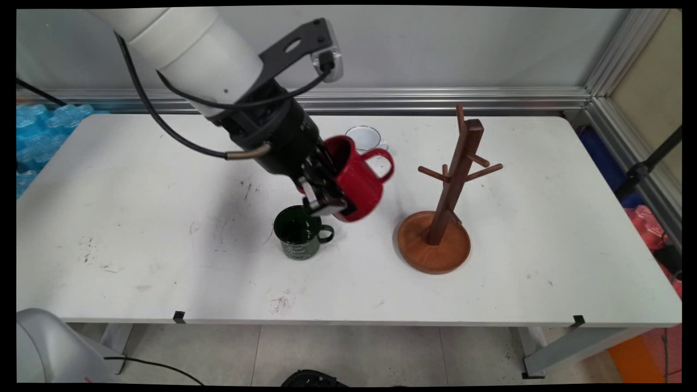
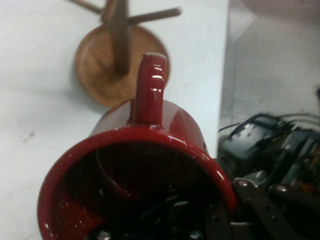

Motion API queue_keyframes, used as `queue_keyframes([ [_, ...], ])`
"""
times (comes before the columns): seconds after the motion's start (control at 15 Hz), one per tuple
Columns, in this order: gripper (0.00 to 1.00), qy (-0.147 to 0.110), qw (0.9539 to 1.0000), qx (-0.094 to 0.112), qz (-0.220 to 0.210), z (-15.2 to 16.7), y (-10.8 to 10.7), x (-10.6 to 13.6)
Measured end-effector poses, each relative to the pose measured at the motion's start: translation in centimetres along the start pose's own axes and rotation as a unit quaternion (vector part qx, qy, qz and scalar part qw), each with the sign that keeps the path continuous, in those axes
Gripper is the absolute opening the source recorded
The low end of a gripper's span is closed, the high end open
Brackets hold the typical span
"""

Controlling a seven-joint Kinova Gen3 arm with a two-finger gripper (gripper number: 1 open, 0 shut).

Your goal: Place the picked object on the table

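My gripper [image 1: 325, 191] is shut on the rim wall of a red mug [image 1: 356, 182], holding it tilted above the table, its handle pointing right toward the wooden mug tree [image 1: 449, 196]. In the hand view the red mug [image 2: 135, 170] fills the lower frame, mouth toward the camera, one finger inside it and its handle pointing up at the mug tree's round base [image 2: 117, 65]. A dark green mug [image 1: 299, 232] stands upright on the table just below my gripper.
A small white cup [image 1: 366, 137] sits at the back behind the red mug. The mug tree has several pegs and a round wooden base [image 1: 434, 242]. The white table [image 1: 163, 272] ends at the front edge; blue packing lies at far left.
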Motion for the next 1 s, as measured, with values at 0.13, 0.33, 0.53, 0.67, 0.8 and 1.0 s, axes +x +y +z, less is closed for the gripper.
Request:
queue_keyframes([
  [0.13,0.0,-0.014,0.9998,0.015,0.004,-0.4,-0.8,-0.1],
  [0.33,0.0,-0.031,0.9989,0.033,0.008,-0.7,-1.9,-0.2],
  [0.53,0.0,-0.054,0.9972,0.05,0.012,-0.9,-3.4,0.0],
  [0.67,0.0,-0.069,0.9957,0.06,0.016,-0.7,-4.5,0.2],
  [0.8,0.0,-0.083,0.9941,0.067,0.019,-0.4,-5.5,0.5],
  [1.0,0.0,-0.107,0.9906,0.081,0.026,0.5,-7.5,0.9],
])
